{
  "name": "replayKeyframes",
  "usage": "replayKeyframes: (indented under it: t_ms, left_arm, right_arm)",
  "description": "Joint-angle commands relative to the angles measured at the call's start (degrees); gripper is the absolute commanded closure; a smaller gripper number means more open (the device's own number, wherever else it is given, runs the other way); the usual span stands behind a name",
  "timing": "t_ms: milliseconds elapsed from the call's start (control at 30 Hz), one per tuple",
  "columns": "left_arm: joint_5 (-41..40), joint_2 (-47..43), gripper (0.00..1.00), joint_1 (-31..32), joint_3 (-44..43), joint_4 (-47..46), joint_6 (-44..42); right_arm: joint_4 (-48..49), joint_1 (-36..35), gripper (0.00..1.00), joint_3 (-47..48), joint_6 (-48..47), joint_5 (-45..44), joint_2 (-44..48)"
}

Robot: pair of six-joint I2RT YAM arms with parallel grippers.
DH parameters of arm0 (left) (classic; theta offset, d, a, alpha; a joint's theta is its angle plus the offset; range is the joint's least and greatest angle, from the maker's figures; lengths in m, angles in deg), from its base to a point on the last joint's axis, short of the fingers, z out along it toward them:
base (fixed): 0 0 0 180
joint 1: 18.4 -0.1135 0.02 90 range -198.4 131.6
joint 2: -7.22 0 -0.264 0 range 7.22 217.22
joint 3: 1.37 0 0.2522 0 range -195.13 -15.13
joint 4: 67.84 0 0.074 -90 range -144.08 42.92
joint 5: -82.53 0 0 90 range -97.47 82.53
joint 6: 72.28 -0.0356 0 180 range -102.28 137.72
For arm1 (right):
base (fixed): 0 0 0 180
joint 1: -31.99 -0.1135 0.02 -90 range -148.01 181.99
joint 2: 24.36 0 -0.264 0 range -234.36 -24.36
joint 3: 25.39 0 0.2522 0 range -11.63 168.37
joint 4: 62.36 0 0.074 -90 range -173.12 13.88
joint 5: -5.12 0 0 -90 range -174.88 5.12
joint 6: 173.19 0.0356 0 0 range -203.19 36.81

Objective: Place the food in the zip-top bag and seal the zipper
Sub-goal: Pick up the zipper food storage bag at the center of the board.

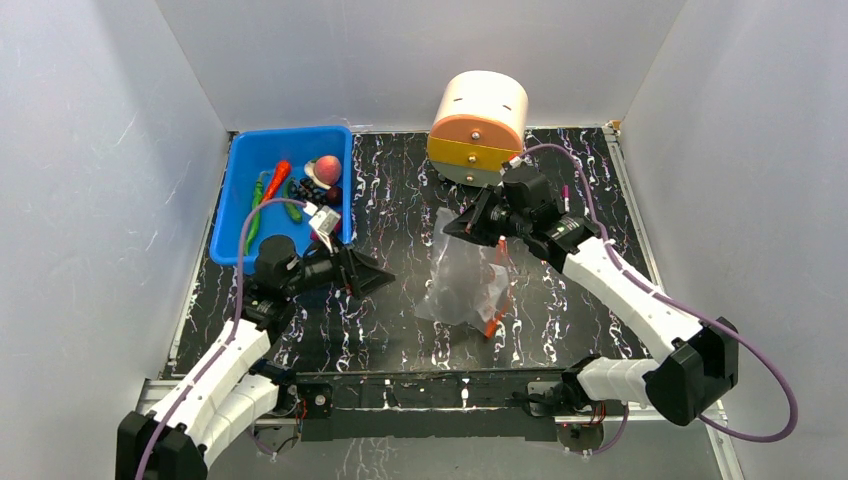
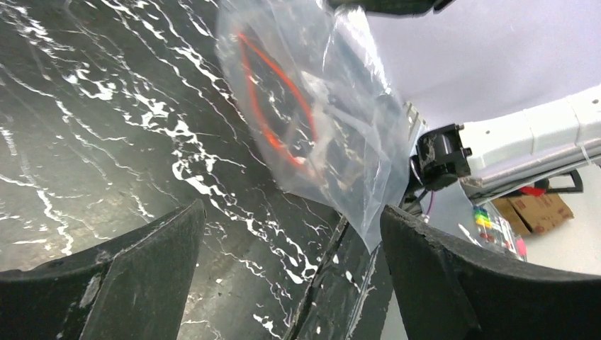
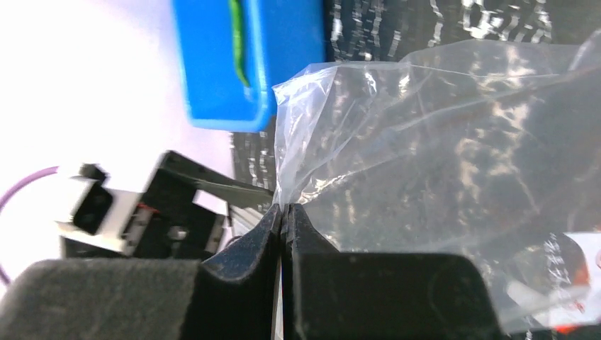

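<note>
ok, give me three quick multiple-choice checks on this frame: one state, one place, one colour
1. The right end effector is:
A) wide open
B) shut on the edge of the zip-top bag
C) shut on nothing

2. The long green pepper lies:
A) in the blue bin
B) inside the bag
C) under the bag

3. The zipper along the bag's mouth is:
A) blue
B) green
C) orange-red

Answers:
1 B: the right wrist view shows its fingers pinched together on the clear film.
2 A: the top view shows it inside the bin's walls, away from the bag.
3 C: the left wrist view shows the strip orange-red through the plastic.
</note>
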Motion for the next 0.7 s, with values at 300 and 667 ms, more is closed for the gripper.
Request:
replayKeyframes:
  t_ms: [300,667]
  left_arm:
    - [-7.85,6.33,0.07,15.20,-3.22,-11.98,-5.71]
    - [-22.30,5.56,0.39,16.51,-5.74,-6.05,-12.12]
  right_arm:
    - [19.13,-0.32,1.00,-1.52,20.62,-7.33,10.15]
    - [20.75,-0.32,1.00,-6.40,24.17,-8.69,13.10]
